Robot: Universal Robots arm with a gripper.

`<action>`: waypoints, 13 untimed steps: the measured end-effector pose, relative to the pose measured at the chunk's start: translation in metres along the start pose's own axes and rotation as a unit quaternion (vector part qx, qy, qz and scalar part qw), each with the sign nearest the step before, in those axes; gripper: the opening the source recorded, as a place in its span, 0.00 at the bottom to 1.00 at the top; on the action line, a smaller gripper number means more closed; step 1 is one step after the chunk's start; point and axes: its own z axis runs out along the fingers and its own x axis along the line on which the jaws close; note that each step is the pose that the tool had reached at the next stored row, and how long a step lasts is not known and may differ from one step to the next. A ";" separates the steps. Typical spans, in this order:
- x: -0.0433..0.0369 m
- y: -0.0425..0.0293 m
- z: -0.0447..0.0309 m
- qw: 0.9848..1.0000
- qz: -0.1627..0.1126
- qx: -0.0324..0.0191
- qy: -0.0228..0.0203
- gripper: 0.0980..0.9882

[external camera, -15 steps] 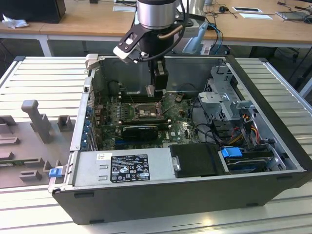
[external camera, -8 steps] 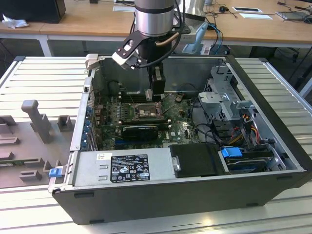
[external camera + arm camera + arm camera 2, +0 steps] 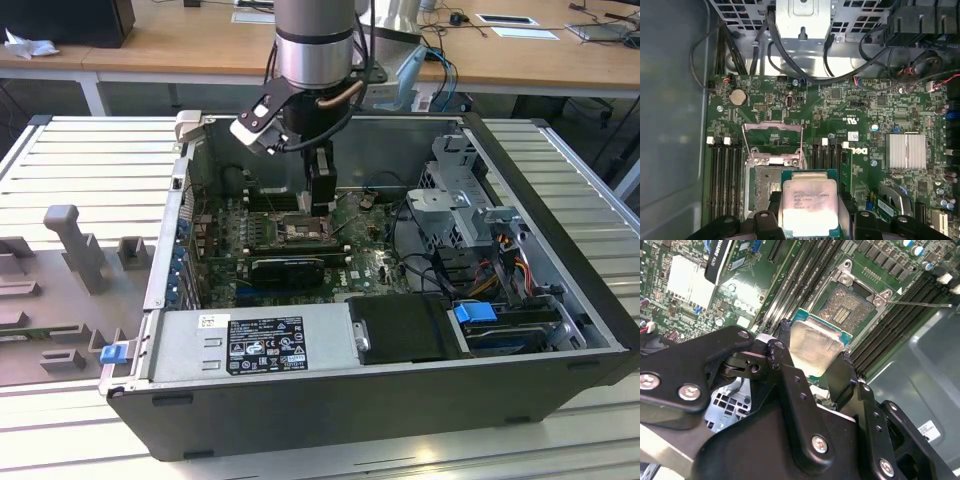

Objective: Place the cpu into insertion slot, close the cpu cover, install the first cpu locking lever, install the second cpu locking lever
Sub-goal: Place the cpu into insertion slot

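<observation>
Fingers (image 3: 840,377) are pinching the cpu (image 3: 812,347) by two opposite edges, pale metal face up. The cpu is hanging above the motherboard (image 3: 850,100), just beside the insertion slot (image 3: 846,307) and not in it. In the first wrist view it is overlapping one corner of the socket.

Risks, as judgement:
- The chip is sitting off-centre from the socket, so lowering it from here is likely to land an edge on the metal surround or scrape the contact field.
- The grip is only on thin edges, so a slip or tilt could drop the chip crooked. I cannot tell whether it is level.
- The cpu cover (image 3: 774,161) is standing hinged up at the socket's far edge, and a locking lever (image 3: 920,303) is sticking out thin beside it. Either one could be catching a finger.

Around it, memory slots (image 3: 725,180) are running along both sides of the socket, close to the fingers' path. A ribbed heatsink (image 3: 906,150) is sitting well apart, toward the board's other edge. Black cables (image 3: 790,65) are looping over the board's far edge, clear of the socket. The computer case (image 3: 560,330) is lying open on the ribbed worktop (image 3: 90,150), and its walls are boxing in the arm (image 3: 312,40).
</observation>
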 end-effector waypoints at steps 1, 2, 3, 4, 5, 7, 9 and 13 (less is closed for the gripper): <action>0.0000 -0.0002 0.0022 1.000 0.000 0.000 0.000 0.48; 0.0000 -0.0003 0.0041 1.000 0.000 0.000 0.000 0.48; 0.0006 -0.0006 0.0078 1.000 0.002 0.000 0.000 0.48; 0.0025 -0.0008 0.0113 1.000 0.004 0.000 -0.001 0.48; 0.0073 -0.0012 0.0151 1.000 0.005 0.000 0.000 0.48; 0.0176 -0.0045 0.0211 1.000 0.004 0.000 0.000 0.48; 0.0210 -0.0090 0.0245 1.000 0.005 0.000 0.000 0.48; 0.0225 -0.0172 0.0319 1.000 0.005 0.000 0.000 0.48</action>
